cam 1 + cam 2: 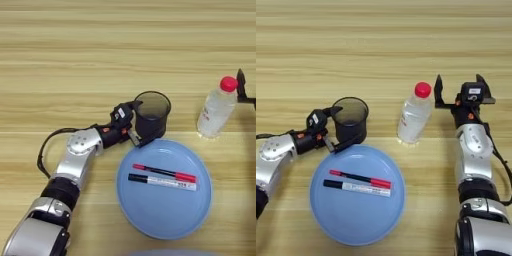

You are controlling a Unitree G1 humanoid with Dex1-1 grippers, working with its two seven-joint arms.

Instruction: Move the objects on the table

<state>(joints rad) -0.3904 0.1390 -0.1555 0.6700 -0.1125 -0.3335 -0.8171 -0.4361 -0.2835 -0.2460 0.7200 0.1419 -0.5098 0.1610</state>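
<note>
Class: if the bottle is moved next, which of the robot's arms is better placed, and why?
Right. The right gripper stands open just beside the bottle, while the left gripper has its fingers around the cup, farther from it.

In the left eye view the picture's edge at 3 o'clock cuts off the right gripper (pixel 458 86) save one finger, while both of the left gripper (pixel 136 123)'s fingers show at the dark cup.
</note>
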